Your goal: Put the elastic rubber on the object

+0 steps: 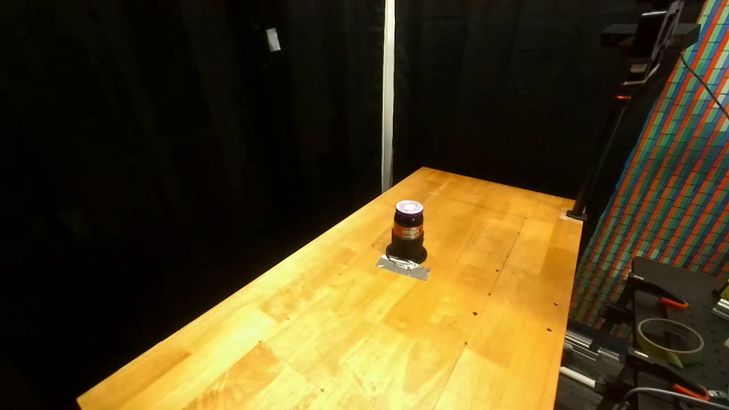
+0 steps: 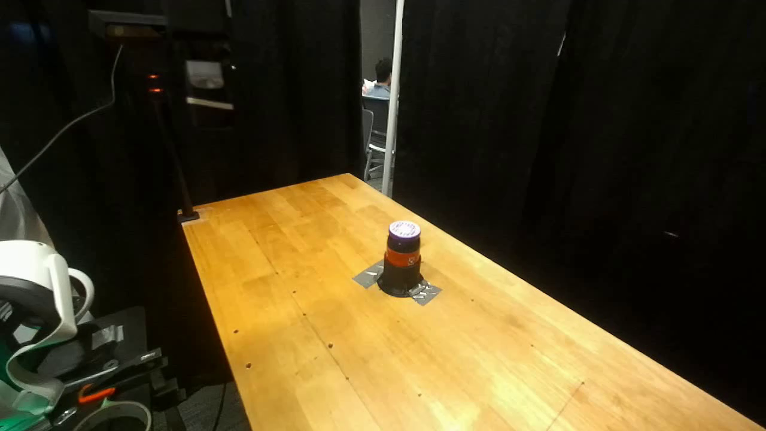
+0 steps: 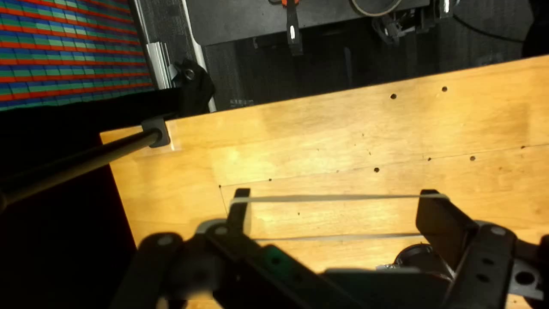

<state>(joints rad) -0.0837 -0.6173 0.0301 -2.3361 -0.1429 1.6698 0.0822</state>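
Dark upright cylindrical jar (image 1: 409, 230): and there it stood, orange label, white-topped purple lid, on the honey-coloured wooden tabletop (image 1: 342, 353), in plain sight in both exterior views.
Black round-footed base (image 2: 399, 280): sat at the jar's lower end, its foot flaring wider than the jar.
Shiny grey tape strips (image 2: 426, 294): two of them showed in an exterior view, lying at the jar's foot and touching the base.
Black two-fingered hand (image 3: 336, 210): spread wide! In the wrist view its fingers stood well apart, one of them hiding part of the jar.
Thin pale elastic band (image 3: 334, 198): it ran taut in two strands between the fingers, bent around their tips, and was not yet on the jar.
Slim dark pole (image 3: 85, 165): it rose from the tabletop's edge, beyond the jar in both exterior views.
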